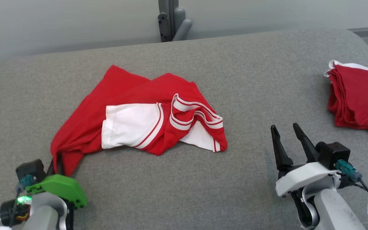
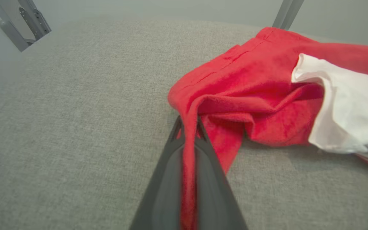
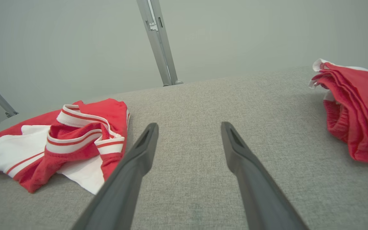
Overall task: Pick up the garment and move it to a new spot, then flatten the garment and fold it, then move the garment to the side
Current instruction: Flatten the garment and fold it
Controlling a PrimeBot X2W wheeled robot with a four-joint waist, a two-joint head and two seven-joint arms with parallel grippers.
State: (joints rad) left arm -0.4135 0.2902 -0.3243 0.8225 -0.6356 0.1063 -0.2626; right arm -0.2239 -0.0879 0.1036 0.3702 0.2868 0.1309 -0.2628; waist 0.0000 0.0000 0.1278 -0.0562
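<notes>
The garment [image 1: 139,118], red with white panels and striped trim, lies crumpled in the middle of the grey table [image 1: 203,185]. My left gripper [image 1: 57,161] at the lower left is shut on the garment's near-left red corner. In the left wrist view the red cloth [image 2: 251,95] runs pinched between the two dark fingers [image 2: 168,166], and the left gripper [image 2: 188,123] is shut on it. My right gripper [image 1: 286,129] stands open at the lower right, apart from the garment, with bare table between its fingers [image 3: 139,153]. The striped end of the garment [image 3: 75,137] lies to its left.
A second red garment [image 1: 359,99], folded in a pile, sits at the table's right edge, seen also in the right wrist view as a red pile [image 3: 356,108]. A metal post [image 1: 171,19] stands behind the table's far edge. Bare grey surface lies between the two garments.
</notes>
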